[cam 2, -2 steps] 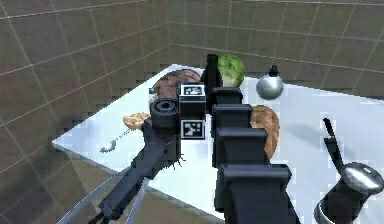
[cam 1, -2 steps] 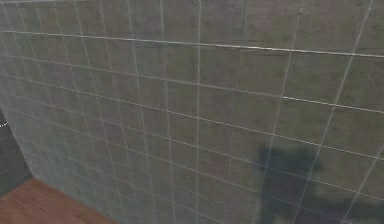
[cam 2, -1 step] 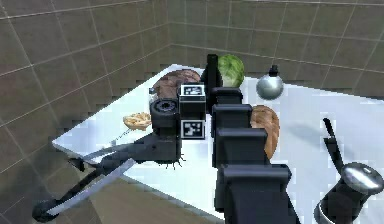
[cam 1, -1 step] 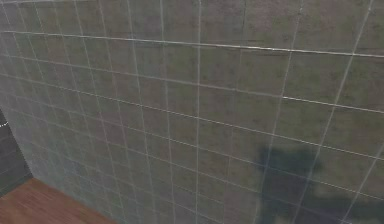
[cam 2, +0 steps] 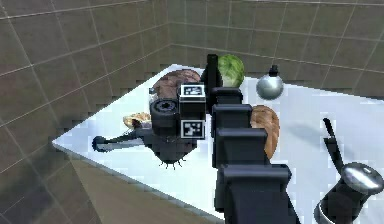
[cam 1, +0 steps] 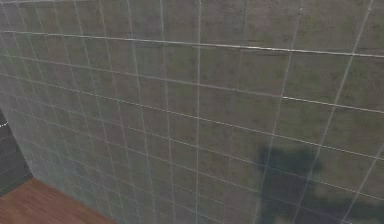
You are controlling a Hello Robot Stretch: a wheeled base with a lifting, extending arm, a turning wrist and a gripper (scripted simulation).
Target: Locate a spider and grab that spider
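- White tabletop point(cam 2: 300, 105): it sits in the corner formed by two tiled walls point(cam 2: 60, 60) in the arm side view.
- Arm point(cam 2: 245, 165): a dark square bar that rises from the bottom edge and reaches out over the tabletop. It ends at two white marker squares point(cam 2: 190, 127).
- Gripper point(cam 2: 128, 136): its dark body sits left of the marker squares. The thin fingers point toward the tabletop's left edge, above the near-left part of the surface.
- Claw state: it cannot be told from the pictures. Things lie on the tabletop at and behind the gripper's far end, so it cannot be told whether it holds anything.
- Dark spiky shape point(cam 2: 176, 157): it lies on the tabletop just below the gripper's body, with short points along its lower edge. This is the one form that could be the spider, but it is too small to confirm. Whether the gripper touches it cannot be told.
- Small orange-brown thing point(cam 2: 135, 120): it is just beside the fingers, on the far side.
- Far part of the tabletop: a flat brown thing point(cam 2: 178, 78), a dark bottle point(cam 2: 211, 66), a green round thing point(cam 2: 232, 68) and a silver round vessel point(cam 2: 270, 85).
- Brown rounded loaf point(cam 2: 268, 125): it is just right of the arm.
- Metallic vessel point(cam 2: 355, 188): it is at the bottom right.
- Forward view: a grey-green tiled wall point(cam 1: 150, 90), close ahead, with a strip of brown wood floor point(cam 1: 50, 205) at the lower left.
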